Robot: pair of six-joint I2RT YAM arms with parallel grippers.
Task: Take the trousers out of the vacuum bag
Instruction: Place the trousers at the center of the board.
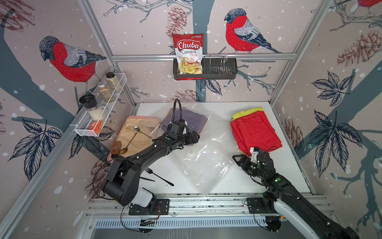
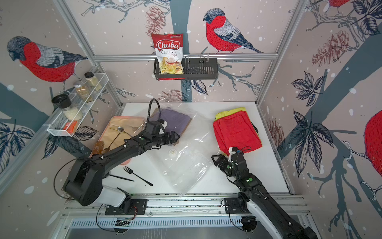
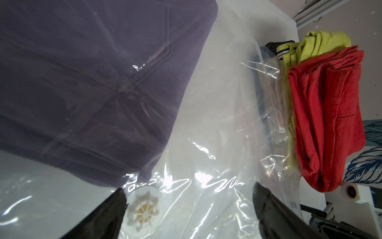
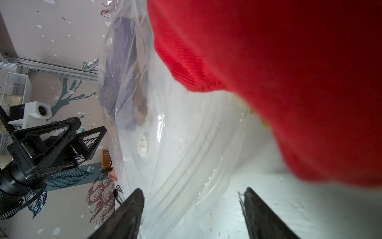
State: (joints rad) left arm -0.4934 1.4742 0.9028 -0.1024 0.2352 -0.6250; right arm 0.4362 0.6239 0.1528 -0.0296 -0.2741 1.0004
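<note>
1. Far left of frame: a pink tray (image 1: 132, 118) sits against the left edge of the bench (image 1: 289, 175), with a black fork (image 1: 159, 176) lying below it. That side is crowded and leaves little room to set cloth down.
2. Left of centre: the left end effector (image 1: 194, 138) hovers over the vacuum bag (image 1: 206, 163), its jaws spread wide and empty. Its tips are just beside the round white valve (image 3: 144, 209).
3. Upper centre: the purple trousers (image 1: 190, 119) lie inside the bag, and a mustard-brown pair (image 4: 142, 103) shows beneath them. These two look to be the work left.
4. Centre: the bag sprawls flat and mostly slack. Its upper-left part laps over the tray, and its lower corner reaches the front rail (image 1: 206, 201).
5. Right of centre: the right end effector (image 1: 237, 159) sits at the bag's right edge, jaws apart and clamping nothing. In the right wrist view, the zip-seal strip (image 4: 192, 157) runs just ahead of its tips.
6. Right of frame: the red trousers (image 1: 254, 130) rest on a yellow-green pair (image 1: 248, 110), out of the bag and close to the right wall. A dark cloth (image 3: 270, 44) at the stack's edge may be the black pair, though it is too hidden to say.
7. Lower right: bare bench below the stack offers the clearest room for moving.
</note>
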